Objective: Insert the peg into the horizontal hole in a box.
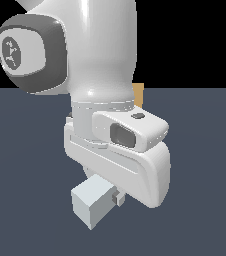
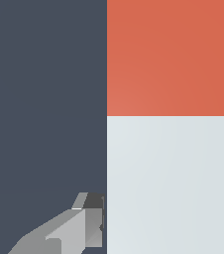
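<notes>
The fingers are around the peg but not yet closed on it. In the wrist view one grey finger stands just off the side of the pale part of the bar, and a sliver of the other finger peeks out at the bar's far edge, but the grip isn't closed onto it, with a thin gap still showing beside the first finger. The fingers sit around the pale grey-white section; the red-orange end runs on away from the fingers, and the colour change is a clean straight line across the bar.

From the exterior view you mostly get the pale square end of the peg sticking out toward the camera below the hand, with a little finger pad right by its side. The red end is hidden behind the hand from there. I can't really tell whether the peg is resting on the dark blue-grey counter or lifted off it.

The big white arm blocks most of the scene. The box is only a thin tan-orange strip showing past the wrist, farther back on the counter and well apart from the peg. Can't see the hole at all, it's hidden.
</notes>
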Robot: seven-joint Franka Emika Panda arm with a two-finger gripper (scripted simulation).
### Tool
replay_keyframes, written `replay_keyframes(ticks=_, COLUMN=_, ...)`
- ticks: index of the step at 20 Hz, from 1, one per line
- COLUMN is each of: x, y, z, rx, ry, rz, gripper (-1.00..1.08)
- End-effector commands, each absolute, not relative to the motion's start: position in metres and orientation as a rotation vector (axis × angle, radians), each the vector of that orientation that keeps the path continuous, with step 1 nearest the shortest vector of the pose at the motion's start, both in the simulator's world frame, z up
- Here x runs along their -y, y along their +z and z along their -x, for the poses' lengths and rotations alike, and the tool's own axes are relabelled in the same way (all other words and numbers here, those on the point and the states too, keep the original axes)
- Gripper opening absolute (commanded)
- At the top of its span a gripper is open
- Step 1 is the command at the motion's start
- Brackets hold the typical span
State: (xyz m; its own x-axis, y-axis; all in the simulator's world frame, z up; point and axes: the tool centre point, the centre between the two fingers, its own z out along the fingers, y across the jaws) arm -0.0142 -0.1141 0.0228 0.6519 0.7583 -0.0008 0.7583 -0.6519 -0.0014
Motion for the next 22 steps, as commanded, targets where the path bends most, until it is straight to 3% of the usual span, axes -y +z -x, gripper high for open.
replay_keyframes(ticks=1, x=0.114, y=0.022, z=0.014, rx=1.311, ry=0.000, rz=2.855, gripper=-1.00)
replay_keyframes(ticks=14, x=0.107, y=0.028, z=0.010, rx=1.345, ry=0.001, rz=2.840, gripper=-1.00)
replay_keyframes(ticks=22, x=0.039, y=0.070, z=-0.009, rx=1.621, ry=0.002, rz=2.694, gripper=-1.00)
